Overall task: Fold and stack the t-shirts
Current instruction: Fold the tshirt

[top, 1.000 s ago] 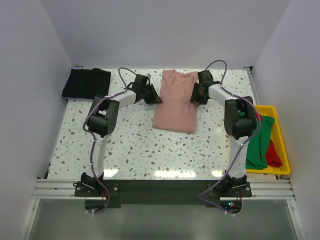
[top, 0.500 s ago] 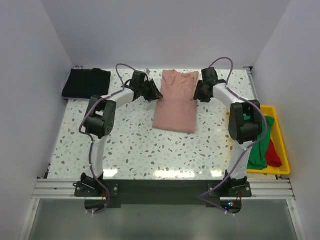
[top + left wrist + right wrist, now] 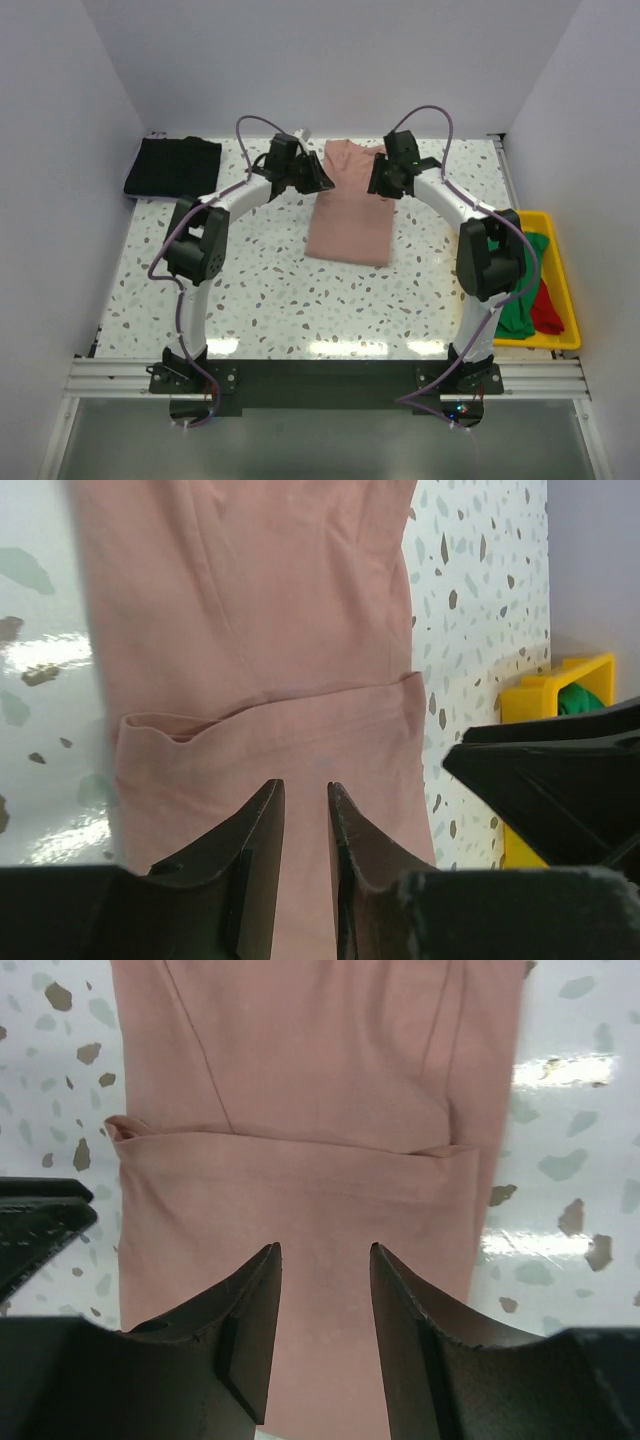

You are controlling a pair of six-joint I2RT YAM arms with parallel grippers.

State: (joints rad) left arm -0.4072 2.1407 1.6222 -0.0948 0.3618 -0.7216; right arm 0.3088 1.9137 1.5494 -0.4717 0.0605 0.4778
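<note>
The dusty-pink t-shirt point(image 3: 350, 215) lies flat at the back middle of the table, folded into a long strip with its plain side up. My left gripper point(image 3: 324, 183) hovers over its far left edge, jaws a narrow gap apart and empty. My right gripper point(image 3: 374, 186) hovers over its far right edge, jaws open and empty. The left wrist view shows pink cloth point(image 3: 260, 630) with a fold line below the left gripper point(image 3: 305, 786). The right wrist view shows the same cloth point(image 3: 320, 1060) under the right gripper point(image 3: 323, 1248). A folded black t-shirt point(image 3: 172, 166) lies at the back left.
A yellow plastic bin point(image 3: 562, 300) stands at the right table edge and holds a green t-shirt point(image 3: 520, 285) and a red one point(image 3: 546, 308). The bin point(image 3: 560, 675) also shows in the left wrist view. White walls enclose the table on three sides.
Both grippers have moved further back and inward, from beside the pink shirt's edges to over its far end. The shirt itself has not moved.
</note>
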